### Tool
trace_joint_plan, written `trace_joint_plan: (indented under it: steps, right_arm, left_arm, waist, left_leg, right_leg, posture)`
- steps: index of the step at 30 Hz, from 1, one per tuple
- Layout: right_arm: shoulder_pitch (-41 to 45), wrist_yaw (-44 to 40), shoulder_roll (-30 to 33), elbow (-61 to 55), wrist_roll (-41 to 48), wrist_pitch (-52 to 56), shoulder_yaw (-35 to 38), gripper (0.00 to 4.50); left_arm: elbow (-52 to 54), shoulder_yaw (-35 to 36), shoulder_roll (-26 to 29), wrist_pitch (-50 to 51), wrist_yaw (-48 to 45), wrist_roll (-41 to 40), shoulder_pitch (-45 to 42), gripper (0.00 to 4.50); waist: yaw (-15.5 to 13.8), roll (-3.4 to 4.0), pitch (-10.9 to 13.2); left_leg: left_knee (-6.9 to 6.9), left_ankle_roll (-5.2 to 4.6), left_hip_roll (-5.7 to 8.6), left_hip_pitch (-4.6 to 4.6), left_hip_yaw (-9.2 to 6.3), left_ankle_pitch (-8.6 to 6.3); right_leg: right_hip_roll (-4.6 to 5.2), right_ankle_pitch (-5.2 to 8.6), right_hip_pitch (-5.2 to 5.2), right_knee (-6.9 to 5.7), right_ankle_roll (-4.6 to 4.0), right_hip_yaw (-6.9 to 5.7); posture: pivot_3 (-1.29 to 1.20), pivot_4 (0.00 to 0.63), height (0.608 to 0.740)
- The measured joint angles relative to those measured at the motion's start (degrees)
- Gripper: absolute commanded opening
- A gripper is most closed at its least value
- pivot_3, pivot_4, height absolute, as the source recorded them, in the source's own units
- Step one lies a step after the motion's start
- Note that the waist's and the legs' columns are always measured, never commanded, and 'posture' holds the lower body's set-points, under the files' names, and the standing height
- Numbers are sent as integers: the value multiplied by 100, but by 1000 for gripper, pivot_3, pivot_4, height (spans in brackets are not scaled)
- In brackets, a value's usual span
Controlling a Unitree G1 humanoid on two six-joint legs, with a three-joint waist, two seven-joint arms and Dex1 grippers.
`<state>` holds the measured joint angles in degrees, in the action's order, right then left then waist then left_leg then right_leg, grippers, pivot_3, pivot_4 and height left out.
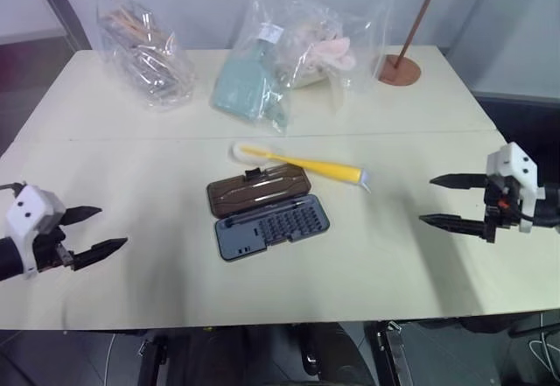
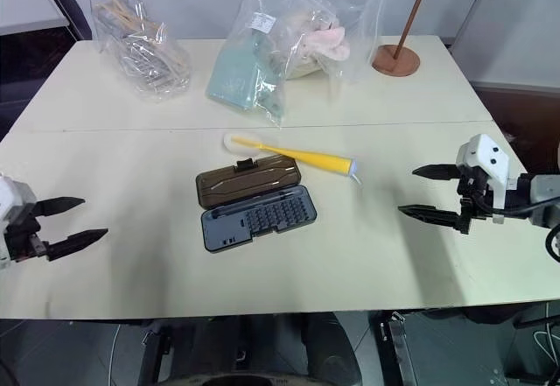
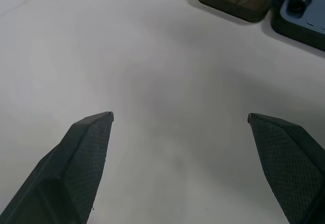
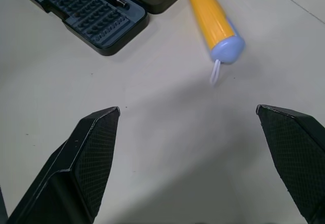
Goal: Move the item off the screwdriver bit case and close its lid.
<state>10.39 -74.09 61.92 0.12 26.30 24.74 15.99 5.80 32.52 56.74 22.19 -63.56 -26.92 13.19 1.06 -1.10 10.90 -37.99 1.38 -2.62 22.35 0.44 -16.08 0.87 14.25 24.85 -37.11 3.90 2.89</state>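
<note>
The screwdriver bit case (image 1: 273, 226) lies open in the middle of the table, its grey base full of small bits. Its brown lid (image 1: 258, 187) is folded back flat behind the base. The item, a yellow-handled brush (image 1: 306, 166), lies slanted just past the lid's far edge; I cannot tell whether it rests on the lid's corner. My left gripper (image 1: 114, 227) hovers open and empty at the table's left side, well away from the case. Right of the brush's pale handle tip (image 4: 226, 48), my right gripper (image 1: 425, 200) is open too, holding nothing.
Two clear plastic bags stand at the back, one with wooden sticks (image 1: 144, 49) and one with teal and pink items (image 1: 280, 58). A lamp's round brown base (image 1: 399, 70) stands at the back right. A seam (image 1: 420, 132) runs across the table behind the brush.
</note>
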Motion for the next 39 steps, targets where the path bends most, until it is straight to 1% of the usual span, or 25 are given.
trace_joint_plan:
  steps: [12, 15, 19, 21, 23, 24, 26, 30, 32, 36, 37, 38, 39]
  right_arm:
    - [41, 69, -27, 71, -126, -145, -44, 4500]
    - [181, 142, -75, 114, -121, -29, -121, 4500]
    - [501, 259, -220, 79, -117, 153, -324, 4500]
    - [1159, 559, -590, 0, -122, 454, -628, 4500]
    - [2024, 934, -1193, -107, -137, 736, -1077, 4500]
    - [2307, 1049, -1403, -147, -138, 797, -1251, 4500]
    - [2857, 1394, -1885, 15, -436, 854, -1694, 4500]
    - [3698, 2059, -2909, 970, -1397, 672, -2797, 4500]
    - [4008, 2249, -3284, 1621, -1744, 487, -3139, 4500]
    - [4523, 2436, -3678, 2799, -2219, 10, -3348, 4500]
    - [4631, 2423, -3758, 3068, -2318, -111, -3378, 3977]
    - [4682, 2413, -3823, 3251, -2392, -211, -3384, 3697]
    - [4709, 2398, -3871, 3409, -2449, -318, -3400, 3231]
  left_arm:
    - [107, 0, -132, 107, 159, -2, -11, 4445]
    - [109, -12, -215, 170, 279, -21, -206, 4445]
    - [289, -37, -258, 450, 385, -249, -506, 4445]
    - [599, -281, -289, 807, 385, -584, -848, 4445]
    - [1067, -735, -331, 1242, 401, -1075, -1508, 4445]
    - [1245, -907, -348, 1366, 413, -1248, -1771, 4445]
    - [1422, -1292, -359, 1530, 404, -1383, -2211, 4445]
    - [1572, -2212, -424, 1586, 269, -1350, -2761, 4445]
    - [1569, -2360, -403, 1564, 171, -1280, -2804, 4445]
    - [1519, -2381, -284, 1448, 79, -1118, -2738, 4445]
    - [1497, -2366, -272, 1440, 75, -1096, -2699, 4500]
    - [1485, -2364, -272, 1435, 75, -1077, -2673, 4500]
    - [1480, -2347, -272, 1424, 79, -1059, -2643, 4500]
  waist:
    - [-1, 0, 0]
    - [-1, -1, 0]
    - [9, 0, 0]
    - [32, 0, 0]
    - [41, 0, 1]
    - [41, 1, 1]
    - [39, 0, -3]
    - [71, 0, -3]
    - [104, 1, -2]
    - [114, 2, -2]
    - [126, 2, -2]
    - [132, 2, -2]
    - [137, 2, -2]
  left_leg:
    - [0, 0, 0, 0, 2, 0]
    - [-1, 0, -1, 0, 3, 0]
    - [-2, 0, -2, -1, 4, 0]
    - [-7, 0, -5, -5, 9, 0]
    - [-13, 1, -10, -6, 5, 1]
    - [-12, 2, -11, -2, 1, 1]
    - [-10, 1, -11, -5, -2, 1]
    - [-7, 2, -10, 15, -2, 1]
    - [-6, 2, -10, 25, -1, 1]
    - [-6, 2, -10, 38, -2, 2]
    - [-6, 2, -10, 37, -2, 2]
    - [-6, 2, -10, 38, -3, 2]
    - [-6, 2, -10, 37, -4, 2]
  right_leg:
    - [-1, -1, 0, -2, 0, 2]
    - [-2, -2, 0, -3, 0, 2]
    - [-4, -3, 0, -5, 0, 4]
    - [-7, -8, 0, -11, -3, 9]
    - [-17, -18, -1, -14, -5, 9]
    - [-21, -24, 2, -15, 2, 9]
    - [-25, -28, 0, -19, 12, 8]
    - [-26, -29, 24, -28, 12, 8]
    - [-24, -30, 38, -34, 12, 9]
    - [-22, -30, 48, -34, 12, 7]
    - [-23, -30, 48, -34, 11, 7]
    - [-23, -30, 48, -34, 11, 7]
    - [-23, -30, 48, -35, 12, 6]
  posture:
    - [0, 150, 737]
    - [0, 150, 737]
    - [0, 150, 737]
    - [0, 150, 737]
    - [0, 150, 737]
    - [0, 150, 737]
    - [0, 150, 737]
    - [0, 150, 737]
    - [0, 150, 737]
    - [0, 150, 737]
    - [0, 150, 737]
    - [0, 150, 737]
    - [0, 150, 737]
